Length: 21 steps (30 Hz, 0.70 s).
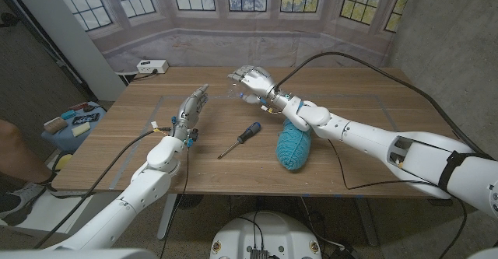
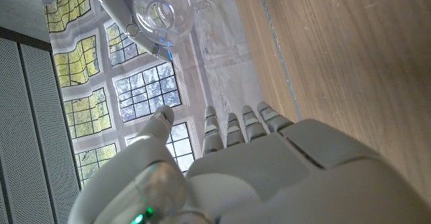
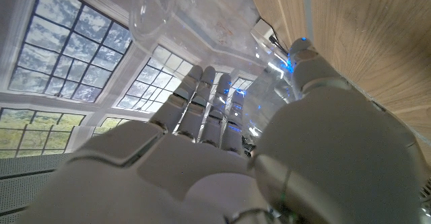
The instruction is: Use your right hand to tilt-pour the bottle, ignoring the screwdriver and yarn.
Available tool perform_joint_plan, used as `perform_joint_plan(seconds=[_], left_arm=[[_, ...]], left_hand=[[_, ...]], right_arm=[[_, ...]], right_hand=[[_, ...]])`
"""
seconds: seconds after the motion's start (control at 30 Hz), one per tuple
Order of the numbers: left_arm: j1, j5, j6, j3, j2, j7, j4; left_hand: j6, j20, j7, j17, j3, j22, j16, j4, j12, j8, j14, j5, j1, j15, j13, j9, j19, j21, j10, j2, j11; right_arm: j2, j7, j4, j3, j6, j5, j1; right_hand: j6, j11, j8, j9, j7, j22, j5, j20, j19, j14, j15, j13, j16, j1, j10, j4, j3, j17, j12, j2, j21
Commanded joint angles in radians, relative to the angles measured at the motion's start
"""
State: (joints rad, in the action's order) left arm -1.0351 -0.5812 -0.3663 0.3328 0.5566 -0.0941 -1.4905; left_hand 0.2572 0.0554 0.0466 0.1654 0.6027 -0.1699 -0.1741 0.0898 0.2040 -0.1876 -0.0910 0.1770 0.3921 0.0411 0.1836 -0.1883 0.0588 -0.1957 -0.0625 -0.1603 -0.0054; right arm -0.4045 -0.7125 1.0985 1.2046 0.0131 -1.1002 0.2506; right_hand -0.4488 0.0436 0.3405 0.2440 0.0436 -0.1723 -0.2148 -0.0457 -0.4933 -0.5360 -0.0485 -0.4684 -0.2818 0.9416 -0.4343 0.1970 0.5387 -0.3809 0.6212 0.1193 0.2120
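My right hand [image 1: 257,82] grips a clear plastic bottle [image 1: 238,95] over the far middle of the wooden table [image 1: 350,96], with the bottle tipped toward my left. The left wrist view looks at the bottle [image 2: 161,10] end-on, and my right hand's fingers [image 2: 113,1] wrap around it. Along my right hand [image 3: 222,163], the see-through bottle [image 3: 161,15] lies within the curled fingers. My left hand [image 1: 191,110] stands upright with its fingers apart and holds nothing; it is a short way left of the bottle. A black-handled screwdriver [image 1: 240,139] lies between the arms. Teal yarn [image 1: 294,145] sits under my right forearm.
A small white box [image 1: 151,67] sits at the table's far left corner. Black cables [image 1: 366,61] run across the right side of the table. A person's leg [image 1: 12,154] and a blue stool with clutter [image 1: 74,123] are off the left edge.
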Motion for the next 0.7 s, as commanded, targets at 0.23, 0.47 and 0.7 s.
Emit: perform_joint_plan(seconds=[0.23,0.47,0.7], left_arm=[[0.005,-0.003,-0.005,-0.006,0.005,0.006,0.005],[0.0,-0.003,-0.01,-0.007,0.004,0.005,0.005],[-0.003,-0.002,-0.016,-0.008,0.005,0.006,0.005]], left_hand=[[0.006,0.009,0.001,0.001,0.003,-0.005,-0.002,0.004,0.0,-0.004,0.005,0.002,-0.006,-0.002,0.005,-0.004,-0.001,0.001,-0.009,-0.005,0.003],[0.007,0.009,-0.002,0.001,0.003,-0.005,-0.002,0.005,0.0,-0.004,0.005,0.002,-0.005,-0.002,0.005,-0.004,-0.001,0.001,-0.01,-0.006,0.001],[0.007,0.01,-0.001,0.001,0.003,-0.005,-0.002,0.006,0.0,-0.004,0.005,0.002,-0.005,-0.002,0.005,-0.004,-0.001,0.001,-0.01,-0.006,0.001]], right_arm=[[0.008,-0.037,-0.035,0.069,-0.079,-0.07,-0.034],[-0.006,-0.026,-0.017,0.082,-0.085,-0.087,-0.044],[-0.013,-0.022,-0.009,0.092,-0.087,-0.107,-0.053]], right_hand=[[-0.01,0.005,0.005,0.003,-0.007,-0.003,0.003,-0.01,-0.013,-0.013,-0.109,0.0,0.004,0.019,-0.027,-0.029,0.044,-0.005,0.007,-0.002,-0.003],[-0.012,0.001,0.005,0.003,-0.008,-0.003,0.003,-0.006,-0.015,-0.014,-0.108,0.002,0.008,0.022,-0.03,-0.029,0.051,-0.007,0.007,0.0,-0.003],[-0.013,-0.002,0.005,0.004,-0.01,-0.003,0.004,-0.005,-0.017,-0.017,-0.106,0.001,0.01,0.024,-0.03,-0.029,0.056,-0.009,0.008,0.0,-0.004]])
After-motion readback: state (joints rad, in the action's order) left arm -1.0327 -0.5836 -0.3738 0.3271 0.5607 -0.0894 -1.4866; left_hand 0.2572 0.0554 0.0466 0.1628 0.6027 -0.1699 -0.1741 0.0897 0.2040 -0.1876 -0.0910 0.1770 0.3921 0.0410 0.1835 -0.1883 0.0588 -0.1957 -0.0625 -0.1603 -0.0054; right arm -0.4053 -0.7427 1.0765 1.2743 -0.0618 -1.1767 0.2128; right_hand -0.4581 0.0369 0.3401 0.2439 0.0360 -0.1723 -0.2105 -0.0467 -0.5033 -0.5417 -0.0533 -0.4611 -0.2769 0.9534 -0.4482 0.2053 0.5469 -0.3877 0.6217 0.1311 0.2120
